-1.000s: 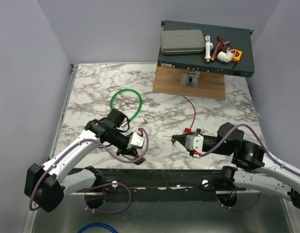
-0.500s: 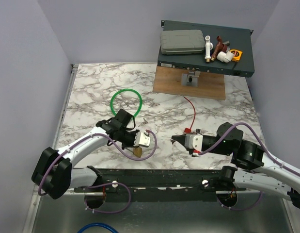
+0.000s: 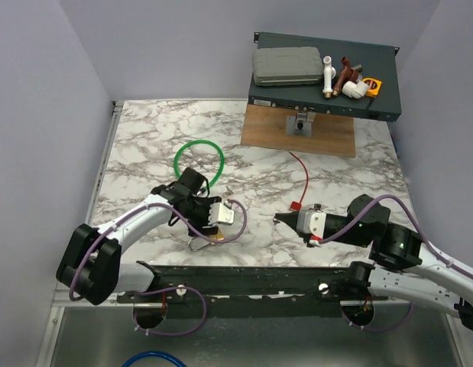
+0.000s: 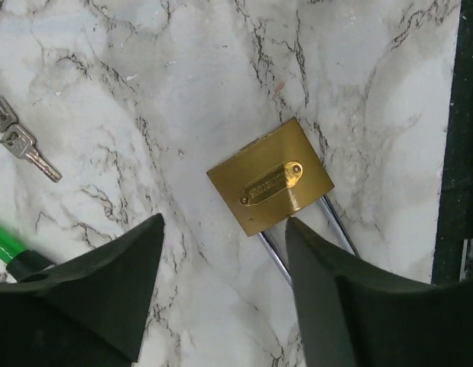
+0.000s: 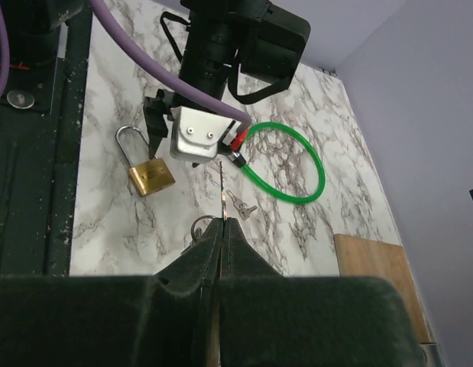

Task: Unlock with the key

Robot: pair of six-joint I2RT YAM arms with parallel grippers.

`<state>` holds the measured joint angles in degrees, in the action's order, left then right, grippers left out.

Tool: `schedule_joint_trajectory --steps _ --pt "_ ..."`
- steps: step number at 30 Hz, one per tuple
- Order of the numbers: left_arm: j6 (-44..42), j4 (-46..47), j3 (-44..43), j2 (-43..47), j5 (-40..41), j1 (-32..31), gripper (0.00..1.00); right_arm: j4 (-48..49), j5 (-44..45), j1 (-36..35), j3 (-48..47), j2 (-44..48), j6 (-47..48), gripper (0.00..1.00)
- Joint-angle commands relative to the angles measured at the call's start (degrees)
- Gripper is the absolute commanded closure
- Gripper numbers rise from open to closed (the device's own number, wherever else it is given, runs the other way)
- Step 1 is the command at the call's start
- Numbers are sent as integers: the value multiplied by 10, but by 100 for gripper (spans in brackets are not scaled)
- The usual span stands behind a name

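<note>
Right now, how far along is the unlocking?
Done: the padlock lies flat on the table under the open left pincer, not gripped. In hand: the right pincer is shut on the key, clear of the padlock. Left: inserting and turning it; the shackle looks closed.

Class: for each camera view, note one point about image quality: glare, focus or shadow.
Left wrist view: the brass padlock is sharp, with glare near one corner; the fingers of the left hand look dark and soft. Right wrist view: the fingers of the right hand are a dark blur, the green cable crisp. Top view: even light, faint shadows.
</note>
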<state>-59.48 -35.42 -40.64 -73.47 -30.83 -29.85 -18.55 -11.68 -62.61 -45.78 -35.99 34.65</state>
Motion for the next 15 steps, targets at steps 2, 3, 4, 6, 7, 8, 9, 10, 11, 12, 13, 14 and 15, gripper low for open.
schedule_joint_trajectory --steps 2,3,4,6,7,8,9,10,11,12,13,14,15 --pt "144 -72 -82 -57 12 -18 18 -18 28 0 -1 6 -20 99" --pt "188 -75 -93 -71 24 -25 11 -16 30 1 -1 5 -21 99" --pt "234 -75 -102 -80 38 -34 4 -15 31 1 -2 3 -24 99" --pt "301 -69 -108 -87 52 -51 1 -17 34 0 -7 -2 -24 99" --pt "330 -62 -102 -82 55 -59 1 -19 35 1 -8 -4 -22 99" --pt "348 -49 -91 -70 56 -66 1 -20 36 0 -10 -5 -21 99" --pt "373 -35 -76 -59 60 -75 1 -22 38 0 -12 -6 -21 99" --pt "391 -22 -64 -45 64 -84 1 -24 41 1 -14 -7 -19 99" --pt "392 -15 -52 -34 71 -97 2 -27 43 0 -18 -8 -18 99" --pt "399 -2 -43 -23 97 -114 2 -29 47 0 -21 -10 -18 99" --pt "405 6 -36 -20 121 -128 2 -31 49 1 -25 -10 -16 99" --pt "410 10 -32 -20 139 -136 2 -32 52 0 -27 -11 -15 99" --pt "420 17 -31 -23 169 -142 2 -33 55 0 -31 -13 -15 99"
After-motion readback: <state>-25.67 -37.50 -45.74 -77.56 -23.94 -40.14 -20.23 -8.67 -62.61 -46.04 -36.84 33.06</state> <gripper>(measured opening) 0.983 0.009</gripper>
